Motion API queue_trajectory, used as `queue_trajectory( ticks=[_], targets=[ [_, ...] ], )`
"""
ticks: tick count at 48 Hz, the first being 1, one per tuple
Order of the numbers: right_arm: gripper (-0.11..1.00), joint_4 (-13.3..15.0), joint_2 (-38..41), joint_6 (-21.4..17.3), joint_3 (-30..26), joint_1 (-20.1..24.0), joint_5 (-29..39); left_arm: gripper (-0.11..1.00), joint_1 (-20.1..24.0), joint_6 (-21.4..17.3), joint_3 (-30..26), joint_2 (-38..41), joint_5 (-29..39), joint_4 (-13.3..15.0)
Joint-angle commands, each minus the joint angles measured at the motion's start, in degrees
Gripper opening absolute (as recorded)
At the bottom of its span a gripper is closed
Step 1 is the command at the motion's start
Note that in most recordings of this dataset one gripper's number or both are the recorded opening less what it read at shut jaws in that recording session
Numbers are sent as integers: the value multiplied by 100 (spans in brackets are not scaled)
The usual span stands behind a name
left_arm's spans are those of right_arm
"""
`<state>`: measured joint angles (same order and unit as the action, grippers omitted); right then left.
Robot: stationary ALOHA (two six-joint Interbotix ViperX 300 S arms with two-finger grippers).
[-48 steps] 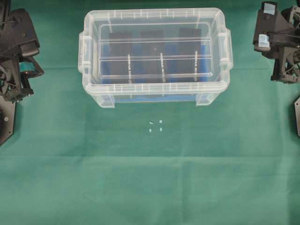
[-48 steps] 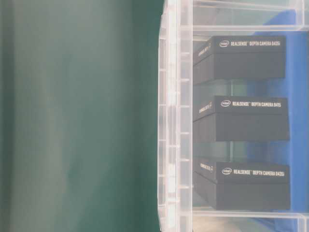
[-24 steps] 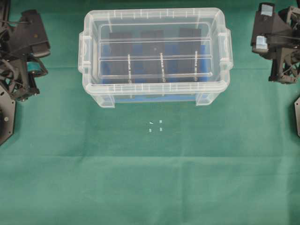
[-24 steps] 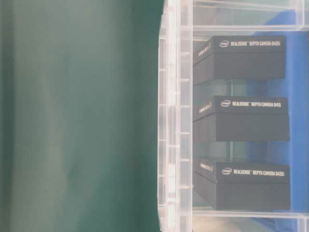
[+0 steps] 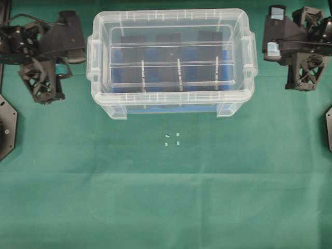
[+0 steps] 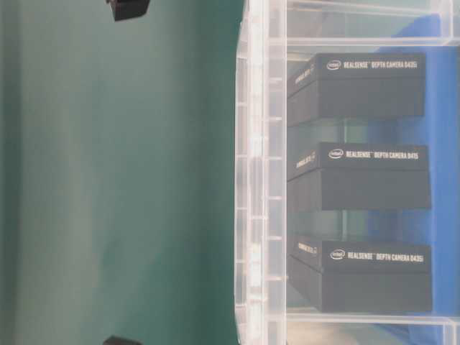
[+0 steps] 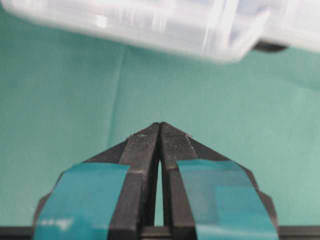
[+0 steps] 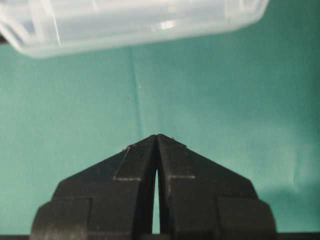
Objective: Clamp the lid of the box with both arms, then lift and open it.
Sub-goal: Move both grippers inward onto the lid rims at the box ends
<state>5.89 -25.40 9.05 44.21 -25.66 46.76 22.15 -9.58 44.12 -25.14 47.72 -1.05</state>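
Note:
The clear box (image 5: 171, 105) stands at the back middle of the green cloth, with black cases on a blue base inside. The clear lid (image 5: 171, 54) lies flat on it. My left gripper (image 5: 69, 71) hangs just left of the box, apart from it, with its teal-taped jaws shut on nothing (image 7: 160, 125). Just right of the box is my right gripper (image 5: 267, 51), also shut and empty (image 8: 157, 136). Each wrist view shows the box's rim ahead of the jaws (image 7: 150, 25) (image 8: 125, 25). At table level, black gripper parts (image 6: 126, 7) (image 6: 118, 339) show beside the lid's rim (image 6: 253, 180).
Small white marks (image 5: 172, 140) lie on the cloth in front of the box. Black base plates sit at the left edge (image 5: 6, 124) and the right edge (image 5: 329, 127). Green cloth covers the whole table.
Both arms have swung inward towards the box's ends, the left one rightward and the right one leftward. Black gripper parts have entered the table-level view. Box and lid have not moved.

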Motion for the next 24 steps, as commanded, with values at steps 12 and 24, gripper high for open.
queue_trajectory(
  ticks=[12,24],
  targets=[
    [0,9,431,220,-448,88,-255,0,35,-123,-158,202,-343,-9],
    [0,0,703,272,-659,220,-413,0,35,-475,-237,439,-431,18]
  ],
)
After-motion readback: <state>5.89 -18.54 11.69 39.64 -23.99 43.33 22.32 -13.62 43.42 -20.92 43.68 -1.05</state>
